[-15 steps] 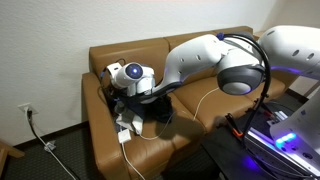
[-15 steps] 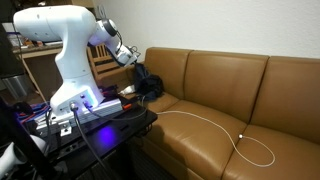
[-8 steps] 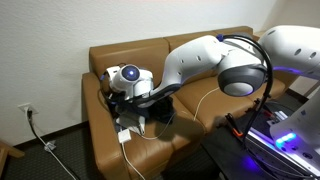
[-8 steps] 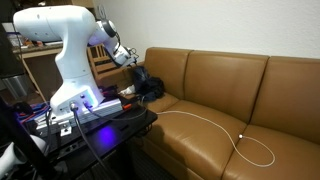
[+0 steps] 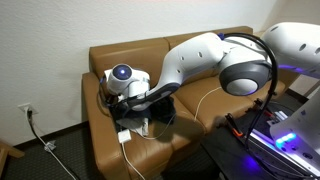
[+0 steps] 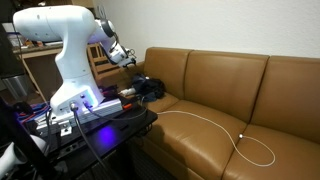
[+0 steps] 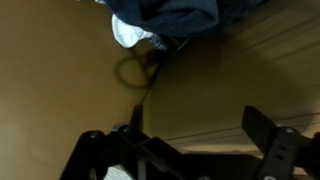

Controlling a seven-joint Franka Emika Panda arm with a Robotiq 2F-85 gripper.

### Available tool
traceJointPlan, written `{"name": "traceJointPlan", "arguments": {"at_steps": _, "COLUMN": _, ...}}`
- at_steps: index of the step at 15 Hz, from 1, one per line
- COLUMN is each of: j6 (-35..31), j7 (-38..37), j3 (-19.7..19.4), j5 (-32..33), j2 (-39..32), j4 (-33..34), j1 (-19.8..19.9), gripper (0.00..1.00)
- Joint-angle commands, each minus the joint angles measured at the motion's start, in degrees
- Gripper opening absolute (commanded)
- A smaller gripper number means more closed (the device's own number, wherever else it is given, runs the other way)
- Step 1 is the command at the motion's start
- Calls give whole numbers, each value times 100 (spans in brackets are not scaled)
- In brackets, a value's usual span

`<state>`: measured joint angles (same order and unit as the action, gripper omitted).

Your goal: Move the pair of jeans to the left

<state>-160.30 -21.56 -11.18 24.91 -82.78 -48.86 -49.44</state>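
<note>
The pair of jeans (image 5: 143, 112) lies as a dark blue crumpled heap on the seat at one end of the brown leather sofa (image 5: 190, 55), seen in both exterior views. From the opposite side the jeans (image 6: 149, 88) rest next to the sofa arm. My gripper (image 5: 122, 97) hangs just above the heap, open and holding nothing; it is also seen raised over the pile as gripper (image 6: 126, 60). In the wrist view the jeans (image 7: 172, 14) sit at the top edge, and my gripper (image 7: 180, 140) shows two dark fingers spread wide over bare leather.
A white cable (image 6: 212, 124) runs across the sofa seat, ending in a loop. A white plug or adapter (image 5: 125, 135) lies at the seat's front edge beside the jeans. A loop-shaped shadow falls on the leather. The robot base table (image 6: 90, 120) stands beside the sofa.
The gripper opened and let go of the jeans, and moved down slightly. The jeans dropped from the fingers and settled lower on the seat.
</note>
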Motion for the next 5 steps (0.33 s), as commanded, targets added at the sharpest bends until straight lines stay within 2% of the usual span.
{"name": "traceJointPlan", "arguments": {"at_steps": 1, "j6": -13, "j7": 635, "j3": 753, "j5": -222, "j2": 232, "j4": -302, "j1": 296, "gripper": 100}}
{"name": "traceJointPlan", "arguments": {"at_steps": 4, "j6": -275, "j7": 634, "j3": 742, "j5": -145, "j2": 56, "j4": -76, "j1": 385, "gripper": 100}}
{"name": "traceJointPlan", "arguments": {"at_steps": 5, "j6": -64, "j7": 433, "j3": 593, "j5": -130, "j2": 9, "j4": 11, "j1": 286, "gripper": 100}}
